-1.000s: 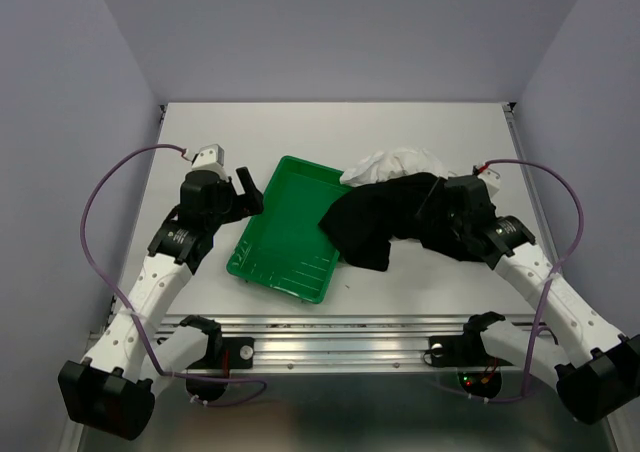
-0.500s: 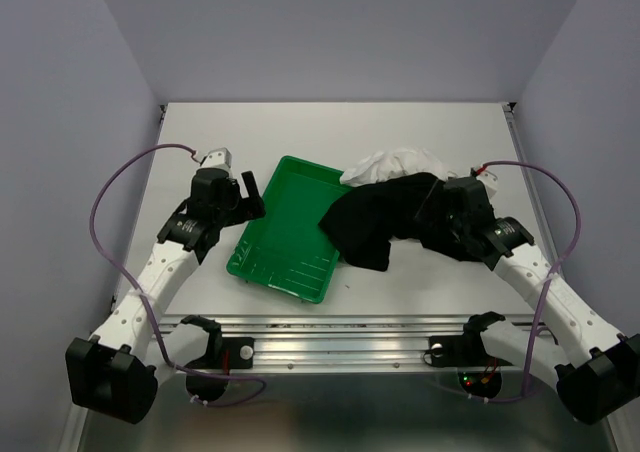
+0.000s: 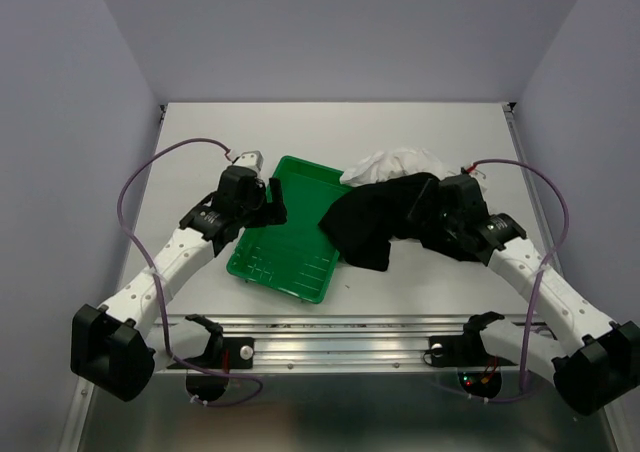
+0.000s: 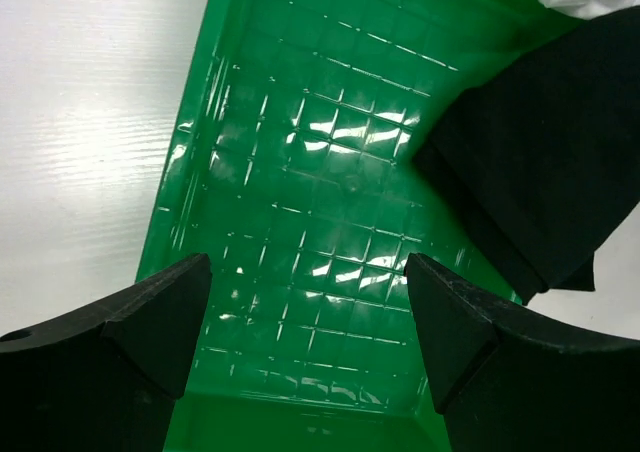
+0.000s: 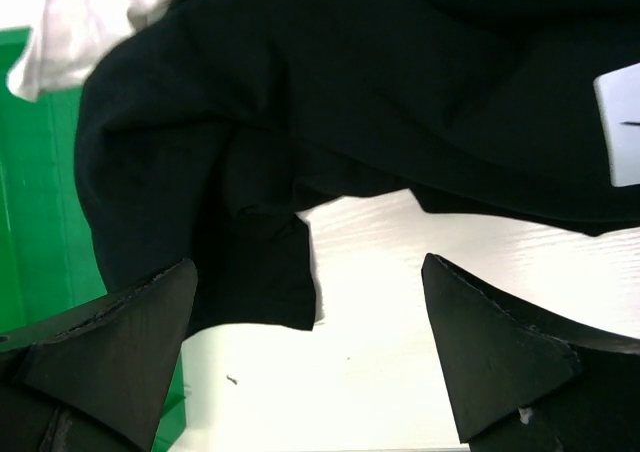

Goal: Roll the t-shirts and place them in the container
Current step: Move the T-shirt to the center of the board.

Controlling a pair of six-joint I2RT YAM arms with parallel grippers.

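Over the green tray (image 4: 300, 172), my left gripper (image 4: 305, 302) hangs with its jaws spread wide and nothing between them. The tray floor is bare apart from a fold of the black t-shirt (image 3: 385, 217) lapping over its right rim. My right gripper (image 5: 305, 312) gapes wide too, empty, well above that shirt's near edge. The white t-shirt (image 3: 400, 160) lies bunched behind it on the table (image 3: 200, 142), partly covered.

Right rim of green tray (image 3: 283, 250) under black t-shirt (image 3: 385, 217)

Two t-shirts (image 3: 385, 217), it seems; one green tray (image 3: 285, 247).
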